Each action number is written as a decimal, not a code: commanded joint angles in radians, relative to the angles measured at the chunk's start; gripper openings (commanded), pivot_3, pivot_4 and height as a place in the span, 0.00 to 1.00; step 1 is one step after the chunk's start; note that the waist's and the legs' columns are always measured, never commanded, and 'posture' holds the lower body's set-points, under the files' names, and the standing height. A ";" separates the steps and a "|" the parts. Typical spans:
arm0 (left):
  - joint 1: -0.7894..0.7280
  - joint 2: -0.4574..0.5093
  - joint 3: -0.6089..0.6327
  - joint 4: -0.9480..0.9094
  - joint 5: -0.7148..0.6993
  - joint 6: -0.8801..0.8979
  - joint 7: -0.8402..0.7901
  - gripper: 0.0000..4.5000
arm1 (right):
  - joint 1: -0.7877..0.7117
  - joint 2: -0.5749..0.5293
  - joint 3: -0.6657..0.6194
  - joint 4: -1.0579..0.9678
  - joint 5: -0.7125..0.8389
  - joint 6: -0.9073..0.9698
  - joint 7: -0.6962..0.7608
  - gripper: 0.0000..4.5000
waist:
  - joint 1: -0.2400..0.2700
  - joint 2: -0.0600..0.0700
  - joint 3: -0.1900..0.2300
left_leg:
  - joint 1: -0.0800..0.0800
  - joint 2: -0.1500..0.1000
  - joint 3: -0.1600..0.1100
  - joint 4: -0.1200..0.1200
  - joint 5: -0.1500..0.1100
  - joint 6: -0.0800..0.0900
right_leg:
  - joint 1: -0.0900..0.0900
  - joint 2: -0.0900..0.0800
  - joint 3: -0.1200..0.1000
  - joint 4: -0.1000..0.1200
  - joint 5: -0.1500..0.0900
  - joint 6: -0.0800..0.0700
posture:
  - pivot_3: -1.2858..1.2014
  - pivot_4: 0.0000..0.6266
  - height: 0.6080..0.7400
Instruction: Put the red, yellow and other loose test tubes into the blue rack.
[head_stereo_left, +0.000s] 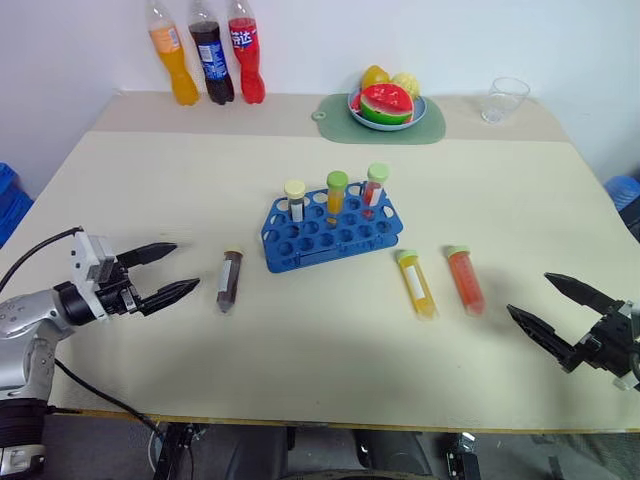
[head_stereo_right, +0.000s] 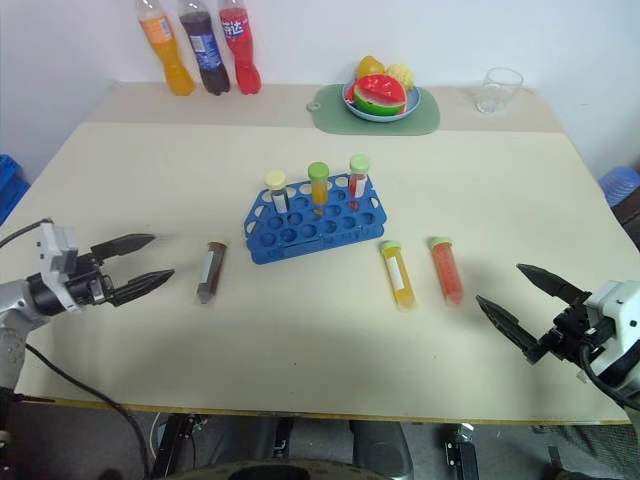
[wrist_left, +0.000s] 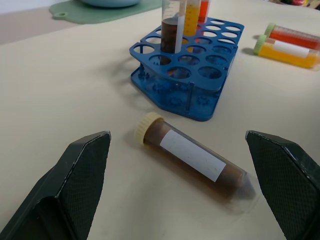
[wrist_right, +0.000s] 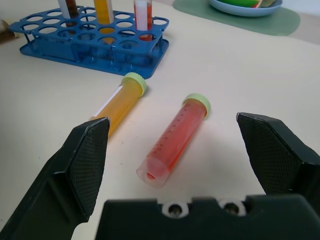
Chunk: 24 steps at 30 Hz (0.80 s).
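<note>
Blue plastic rack (head_stereo_left: 332, 232) stands near the middle of the table (head_stereo_left: 180, 180), already holding three capped tubes upright in its back row. Three loose tubes lie flat on the tabletop: a brown tube (head_stereo_left: 229, 281) just to the left of the rack, and a yellow tube (head_stereo_left: 416, 284) and a red tube (head_stereo_left: 465, 280) side by side, apart from each other, to the rack's right. I see my left gripper (head_stereo_left: 163, 273) hovering low beside the brown tube with its fingers spread wide and nothing between them; in the left wrist view that tube lies squarely between the two fingers, touching neither. My right gripper (head_stereo_left: 558, 309) is likewise spread and empty, near the red tube, which lies ahead of it with its pointed tip toward the gripper in the right wrist view. I judge the tubes to be light, rigid and smooth clear plastic, round enough to roll when nudged and slippery under a loose pinch; the liquid inside will shift as a tube is tipped upright. I would take each across the barrel, close under the cap, where the wall is straight and the cap's edge stops it sliding, and avoid the tapered tip.
</note>
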 joint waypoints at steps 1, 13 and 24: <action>0.000 0.012 0.018 -0.060 -0.021 0.016 -0.011 0.98 | -0.005 -0.004 -0.032 -0.032 0.013 0.004 0.000 1.00 | -0.001 0.000 0.000 | 0.000 0.000 0.000 0.000 0.000 0.000 | 0.000 0.000 0.000 0.000 0.000 0.000 | 0.52 0.24 1.00; -0.022 -0.023 0.001 -0.139 -0.057 0.085 -0.015 0.98 | -0.085 -0.020 0.021 -0.057 0.033 0.099 -0.039 1.00 | -0.002 0.000 0.000 | 0.000 0.000 0.000 0.000 0.000 0.000 | 0.000 0.000 0.000 0.000 0.000 0.000 | 0.52 0.24 1.00; -0.013 -0.068 -0.075 -0.220 -0.038 0.078 -0.018 0.98 | -0.604 -0.192 0.181 -0.062 0.179 0.970 -0.487 1.00 | -0.005 0.000 0.000 | -0.001 0.000 -0.001 0.000 0.000 0.000 | -0.002 0.000 0.002 0.000 0.000 -0.001 | 0.52 0.24 1.00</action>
